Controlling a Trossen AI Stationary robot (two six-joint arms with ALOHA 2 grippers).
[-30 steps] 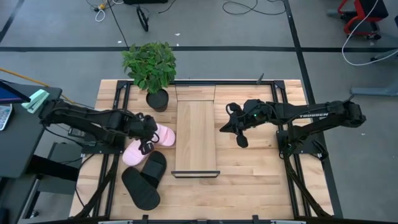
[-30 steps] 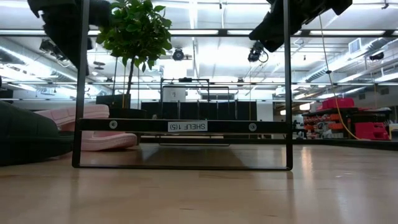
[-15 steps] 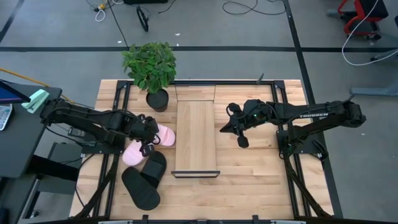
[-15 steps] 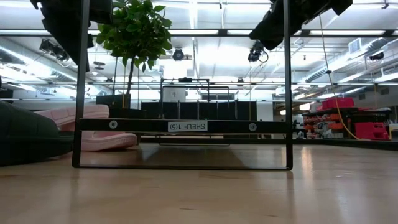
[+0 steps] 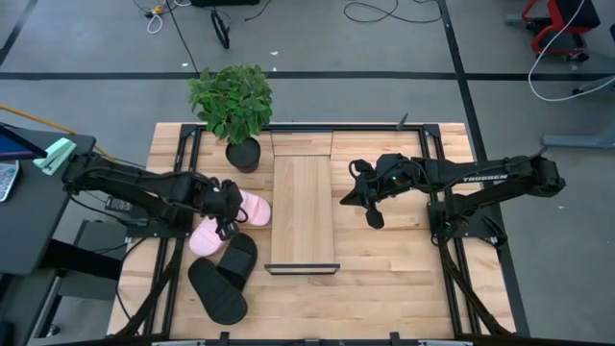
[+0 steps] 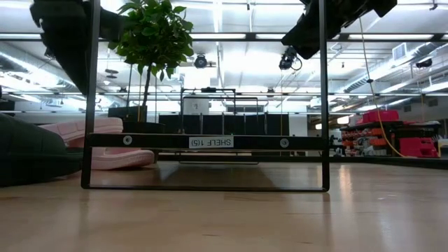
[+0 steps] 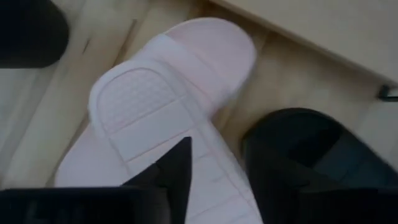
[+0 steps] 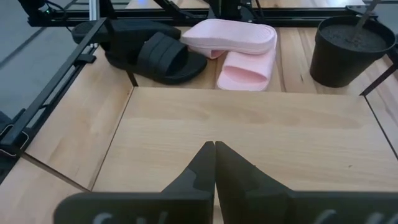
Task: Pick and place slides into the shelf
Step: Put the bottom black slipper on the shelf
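Two pale pink slides lie left of the shelf (image 5: 303, 211). One pink slide (image 5: 255, 209) rests partly on the other pink slide (image 5: 205, 236). In the left wrist view the nearer pink slide (image 7: 149, 112) shows a ribbed pale surface. Two black slides (image 5: 237, 256) (image 5: 217, 291) lie nearer the table's near edge. My left gripper (image 5: 228, 210) (image 7: 217, 152) is open just above the pink slides, one finger (image 7: 179, 165) over the ribbed surface. My right gripper (image 5: 373, 215) (image 8: 214, 149) hovers shut to the right of the shelf. My left gripper comes at the pink slide's long edge (image 7: 214, 177) from above, with a finger on either side of it. I cannot tell whether the fingers touch the slide. The slide lies flat on the table and on the other pink slide.
A potted plant (image 5: 233, 106) stands at the shelf's far left corner. The shelf's black end bar (image 6: 203, 142) faces the near edge, and its board (image 8: 242, 130) is bare. Black arm frames (image 5: 173, 240) (image 5: 452, 231) run along both sides of the table.
My left arm has come down a little toward the pink slides. The slides and my right arm have kept still.
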